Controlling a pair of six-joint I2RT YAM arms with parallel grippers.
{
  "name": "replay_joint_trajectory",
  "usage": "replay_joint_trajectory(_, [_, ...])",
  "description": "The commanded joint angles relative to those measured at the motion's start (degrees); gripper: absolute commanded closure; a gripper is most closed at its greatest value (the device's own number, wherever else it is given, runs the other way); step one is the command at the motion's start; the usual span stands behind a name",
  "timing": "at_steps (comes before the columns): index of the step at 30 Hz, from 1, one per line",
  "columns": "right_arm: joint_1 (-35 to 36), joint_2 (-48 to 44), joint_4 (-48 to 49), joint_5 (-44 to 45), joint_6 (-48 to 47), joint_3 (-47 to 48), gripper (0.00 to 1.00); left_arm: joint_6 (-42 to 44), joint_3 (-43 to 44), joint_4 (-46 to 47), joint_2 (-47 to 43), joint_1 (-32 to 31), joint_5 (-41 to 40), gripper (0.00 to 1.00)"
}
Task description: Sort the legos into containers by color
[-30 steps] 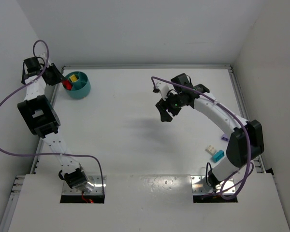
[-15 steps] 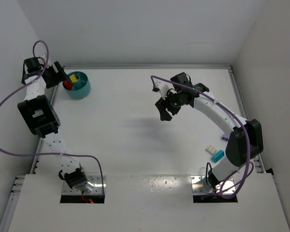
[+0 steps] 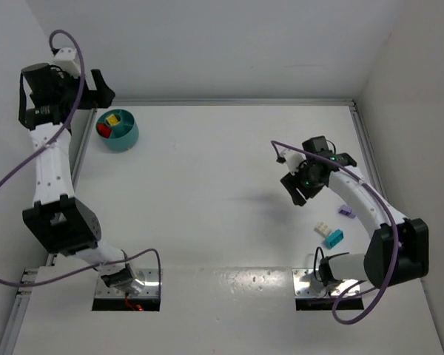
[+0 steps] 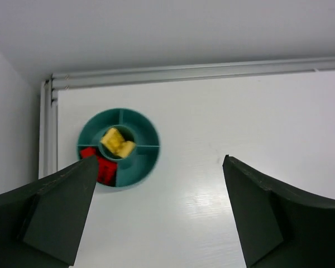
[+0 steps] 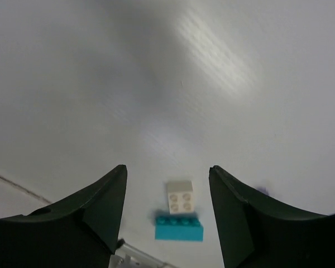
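- Top external view: the bowl (image 3: pixel 120 130) sits in the upper left of the frame. It holds a yellow lego (image 3: pixel 112 118) and a red lego (image 3: pixel 103 130), each in its own compartment.
- In the left wrist view the yellow one lies near the bowl's middle and the red one in the lower-left compartment, partly behind a finger.
- The cyan lego (image 3: pixel 334 238) lies on the table at the lower right, on its side. Its long axis runs from lower left to upper right.
- A white lego (image 3: pixel 323 228) lies just beside it, and a purple lego (image 3: pixel 346 211) is near.
- The left arm is stretched high into the upper left corner. The left gripper (image 4: pixel 159 167) is above the bowl, jaws wide and empty.
- The right arm curves from its base to the frame's right middle. The right gripper (image 3: pixel 300 188) points down near the cyan lego, jaws wide and empty.
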Motion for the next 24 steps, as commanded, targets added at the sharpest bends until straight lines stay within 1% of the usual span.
replay_joint_trajectory(1, [-4.91, -6.63, -3.28, 6.27, -4.69, -5.69, 0.40, 6.46, -11.28, -2.75, -9.39, -4.15, 1.37, 0.00])
replay_joint_trajectory(3, [-7.20, -10.76, -4.25, 8.64, -5.23, -8.86, 0.40, 6.46, -16.23, -3.28, -14.91, -5.99, 2.50, 0.00])
replay_joint_trajectory(4, [-9.47, -11.91, -5.13, 9.43, -6.71, -9.56, 0.40, 6.46, -20.44, -3.28, -16.51, -6.61, 3.81, 0.00])
replay_joint_trajectory(5, [-10.62, -13.92, -5.13, 11.01, -7.33, -10.09, 0.40, 6.46, -22.22, -3.28, -17.92, -7.31, 3.83, 0.00])
replay_joint_trajectory(8, [-15.10, -15.26, -6.36, 12.86, -11.72, -10.10, 0.38, 6.98, -26.96, -3.28, -22.32, -9.86, 6.19, 0.00])
replay_joint_trajectory(9, [-16.59, -15.26, -7.23, 12.87, -13.39, -8.97, 0.36, 7.51, -27.68, -3.28, -22.85, -10.39, 7.24, 0.00])
replay_joint_trajectory(10, [-19.92, -13.52, -7.77, 12.87, -14.88, -7.91, 0.36, 9.08, -27.68, -4.23, -22.86, -10.40, 11.08, 0.00])
replay_joint_trajectory(11, [-21.78, -12.11, -8.29, 12.09, -18.55, -4.86, 0.34, 10.40, -28.21, -5.11, -23.38, -11.09, 13.47, 0.00])
replay_joint_trajectory(12, [-23.62, -10.44, -8.99, 11.56, -20.24, -3.00, 0.33, 12.07, -28.21, -7.30, -23.39, -11.10, 16.19, 0.00])
replay_joint_trajectory(13, [-27.38, -5.99, -10.13, 10.77, -21.65, 1.28, 0.33, 14.96, -28.21, -7.93, -23.39, -11.10, 19.87, 0.00])
replay_joint_trajectory(15, [-30.83, -0.78, -11.89, 10.06, -25.78, 5.88, 0.33, 16.56, -28.21, -8.54, -22.86, -11.80, 20.70, 0.00])
replay_joint_trajectory(16, [-33.63, 3.85, -12.51, 10.67, -27.62, 9.38, 0.33, 17.78, -28.82, -8.55, -22.86, -12.50, 20.70, 0.00])
replay_joint_trajectory(17, [-34.70, 6.25, -13.47, 10.67, -28.42, 11.15, 0.33, 17.80, -28.83, -8.55, -22.86, -13.20, 20.70, 0.00])
replay_joint_trajectory(19, [-36.20, 10.56, -16.63, 10.67, -28.43, 15.45, 0.32, 18.41, -29.35, -7.85, -22.34, -13.82, 20.70, 0.00])
replay_joint_trajectory(20, [-36.82, 14.15, -17.87, 10.67, -28.43, 16.78, 0.32, 17.89, -30.22, -7.15, -22.33, -13.83, 21.31, 0.00])
replay_joint_trajectory(23, [-37.35, 18.04, -21.65, 10.06, -25.28, 19.35, 0.29, 17.36, -31.46, -6.45, -21.54, -13.83, 21.32, 0.00])
replay_joint_trajectory(24, [-37.35, 19.44, -22.53, 8.40, -24.75, 20.13, 0.28, 17.36, -32.33, -6.44, -21.02, -13.83, 21.32, 0.00])
